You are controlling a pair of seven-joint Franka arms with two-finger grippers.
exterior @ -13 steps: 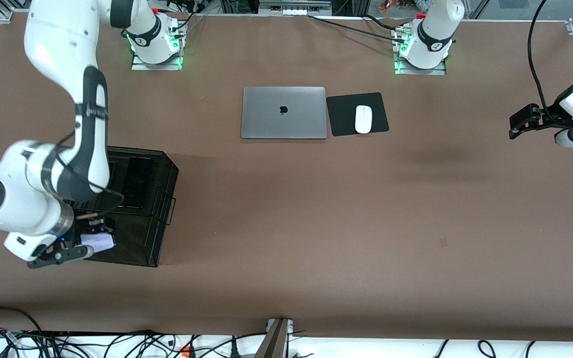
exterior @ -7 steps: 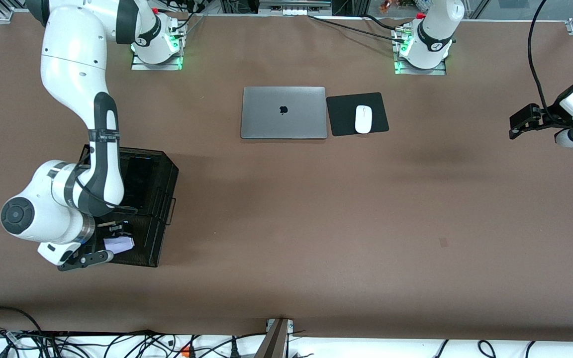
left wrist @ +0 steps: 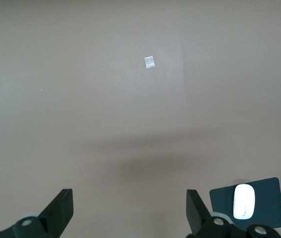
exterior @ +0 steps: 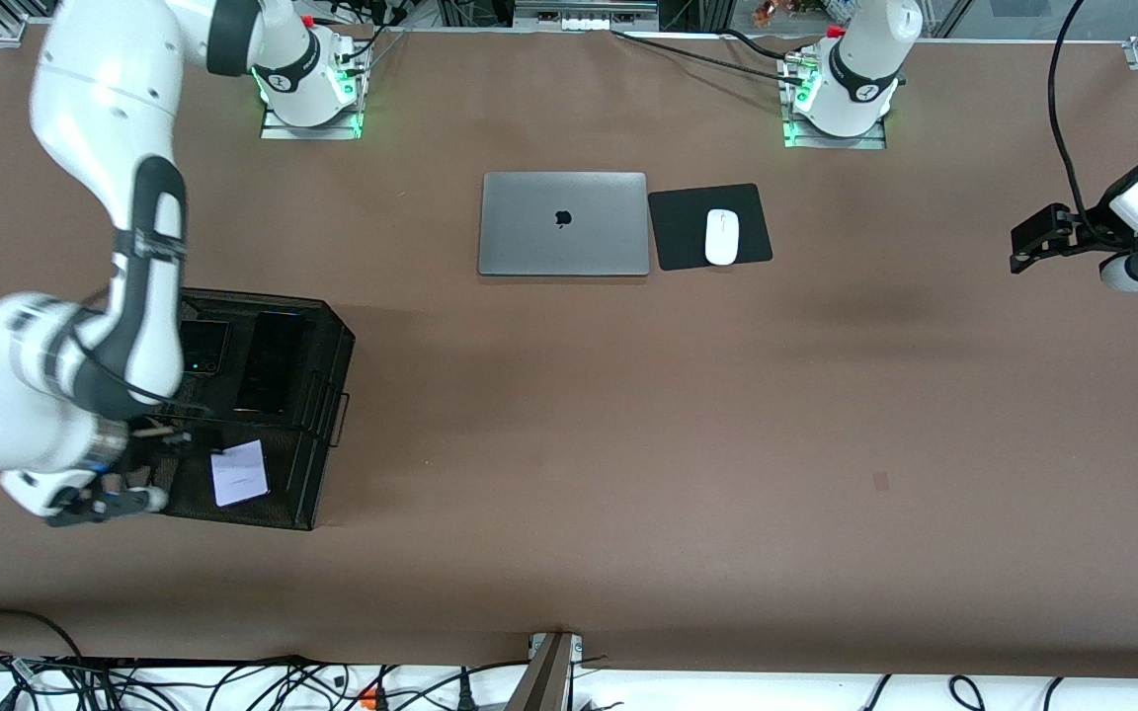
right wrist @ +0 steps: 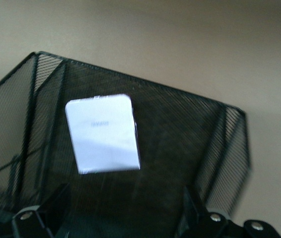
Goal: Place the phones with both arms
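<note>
Near the black mesh tray's (exterior: 324,341) front corner, the pale lilac-white squarish phone (exterior: 239,472) lies released under the right hand (exterior: 105,499), fingers apart; left hand (exterior: 1033,247) waits spread at the surface's edge. Phone judged stiff, slick, best pinched across its side edges.

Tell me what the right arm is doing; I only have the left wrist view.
Observer: The right end effector hangs open over the edge of the black mesh tray, holding nothing.
Operator: My left end effector waits open over bare table. Where's the pale phone?
Observer: The pale phone lies flat in the tray, clear of the fingers.
Operator: And the black phones?
Observer: The long black phone and the small black phone lie there too, farther from the front camera.
</note>
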